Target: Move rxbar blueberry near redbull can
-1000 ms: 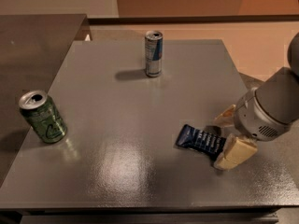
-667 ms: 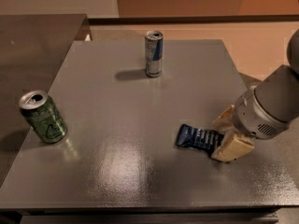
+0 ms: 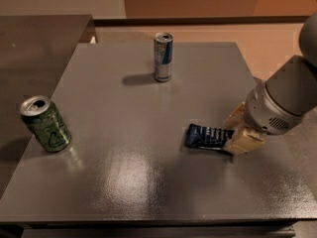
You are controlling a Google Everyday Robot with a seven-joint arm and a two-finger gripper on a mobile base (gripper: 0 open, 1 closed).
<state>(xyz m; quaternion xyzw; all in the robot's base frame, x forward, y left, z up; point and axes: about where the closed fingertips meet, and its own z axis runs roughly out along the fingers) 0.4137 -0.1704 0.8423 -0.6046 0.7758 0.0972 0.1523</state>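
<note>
View: camera view, looking down across the table
Rxbar blueberry: lies flat on the right half of the table, nearer the front than the back
Bar axis: long axis runs left to right, roughly along the table's front edge; its right end points into the gripper
Bar look: flat oblong, dark navy glossy wrapper, pale lettering too small to read
Gripper: tan, low at the bar's right end, below a rounded grey wrist housing that comes in from the right
Jaws: pinching the bar
Redbull can: upright at the far middle, well apart from the bar; slim silver-and-blue cylinder with a silver top
Green can: wider, near the left edge, opened top
Table: grey, smooth, with a soft sheen
</note>
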